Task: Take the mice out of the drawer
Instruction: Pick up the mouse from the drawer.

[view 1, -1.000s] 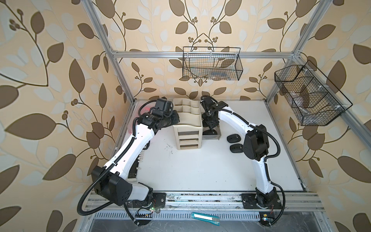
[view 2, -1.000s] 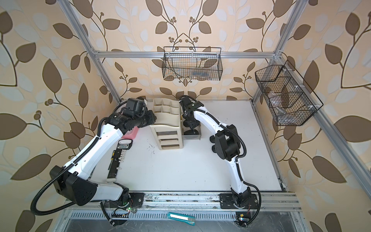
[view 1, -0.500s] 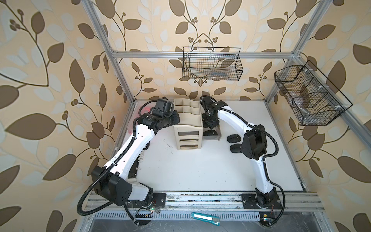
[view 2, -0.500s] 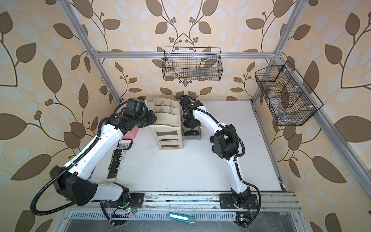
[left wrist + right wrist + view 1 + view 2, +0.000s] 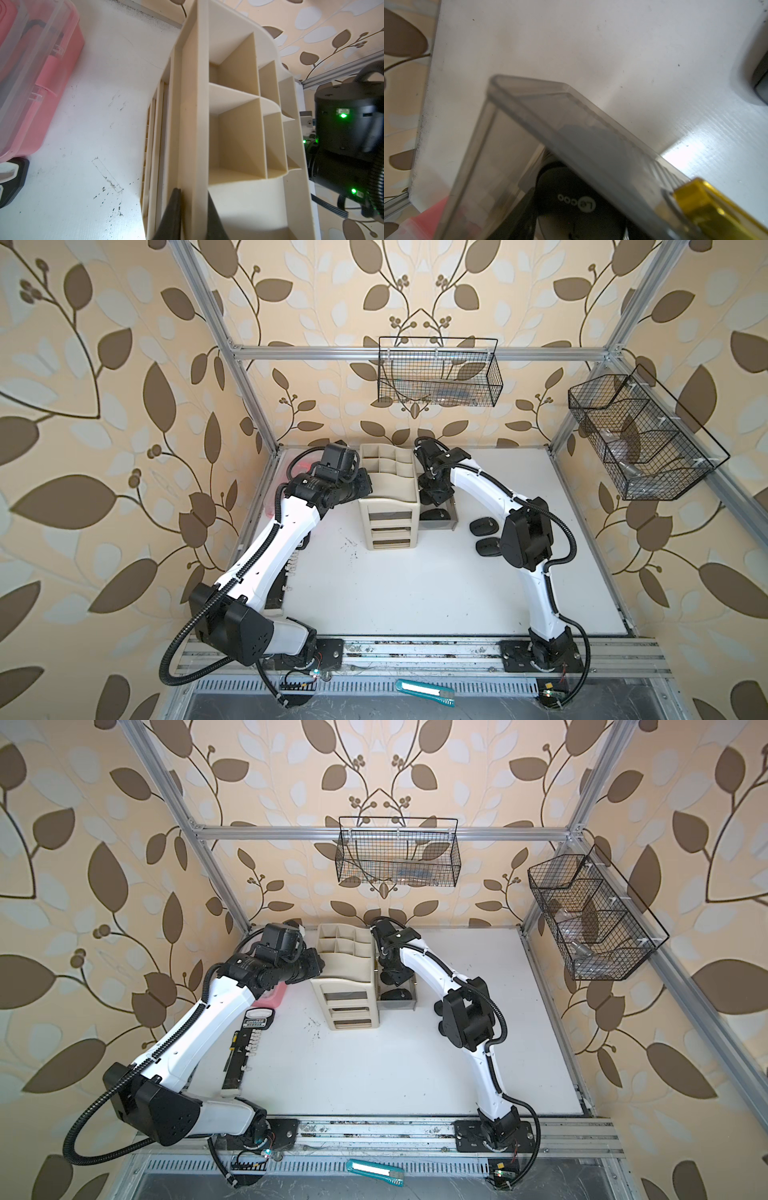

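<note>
Across the white worktop [image 5: 415, 593], the biggest thing is a beige plastic desk organiser [image 5: 388, 506] with open compartments on top and drawer slots in its front. It stands toward the back wall. The left end effector [image 5: 193, 194] is clamped on one of the organiser's upper walls, a dark finger on each face. Just beside the organiser, on the right arm's side, a smoky clear plastic drawer [image 5: 436, 526] is pulled out of the organiser's side, above the worktop. The right end effector [image 5: 434, 497] reaches down into that drawer over a matte black oval mouse [image 5: 577, 205] lying inside. One finger [image 5: 517, 212] shows beside the mouse, but I cannot tell whether the jaws have closed on it. Two more black oval mice [image 5: 484, 526] lie on the worktop further out on that same side of the organiser, apart from the drawer.
</note>
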### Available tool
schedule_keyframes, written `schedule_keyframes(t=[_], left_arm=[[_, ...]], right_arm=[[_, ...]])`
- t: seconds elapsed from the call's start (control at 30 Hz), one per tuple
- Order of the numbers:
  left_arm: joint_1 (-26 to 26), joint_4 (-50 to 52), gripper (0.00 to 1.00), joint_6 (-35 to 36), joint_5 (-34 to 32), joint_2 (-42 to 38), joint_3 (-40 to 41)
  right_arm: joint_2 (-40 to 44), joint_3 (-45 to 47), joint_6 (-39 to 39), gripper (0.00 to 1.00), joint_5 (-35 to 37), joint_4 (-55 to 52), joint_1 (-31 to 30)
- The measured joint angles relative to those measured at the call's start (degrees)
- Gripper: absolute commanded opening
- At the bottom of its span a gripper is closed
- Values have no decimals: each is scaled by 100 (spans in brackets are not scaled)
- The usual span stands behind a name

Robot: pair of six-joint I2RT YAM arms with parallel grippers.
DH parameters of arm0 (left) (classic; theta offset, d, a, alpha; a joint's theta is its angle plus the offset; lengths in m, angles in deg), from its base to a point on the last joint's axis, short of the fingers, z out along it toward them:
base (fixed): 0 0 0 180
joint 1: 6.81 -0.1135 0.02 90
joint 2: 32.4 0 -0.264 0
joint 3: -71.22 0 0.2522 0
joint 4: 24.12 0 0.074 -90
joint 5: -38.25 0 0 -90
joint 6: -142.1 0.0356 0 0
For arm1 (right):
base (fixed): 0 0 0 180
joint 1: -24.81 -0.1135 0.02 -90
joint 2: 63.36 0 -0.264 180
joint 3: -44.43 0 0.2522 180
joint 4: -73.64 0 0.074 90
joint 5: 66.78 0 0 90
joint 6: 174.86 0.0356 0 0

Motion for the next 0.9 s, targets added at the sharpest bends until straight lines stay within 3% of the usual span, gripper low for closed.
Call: schedule_keyframes(t=[0.9], left_arm=[[238,107,15,-114,-402,146,-173]], right_arm=[[728,826,-42,62,-267,673,48]])
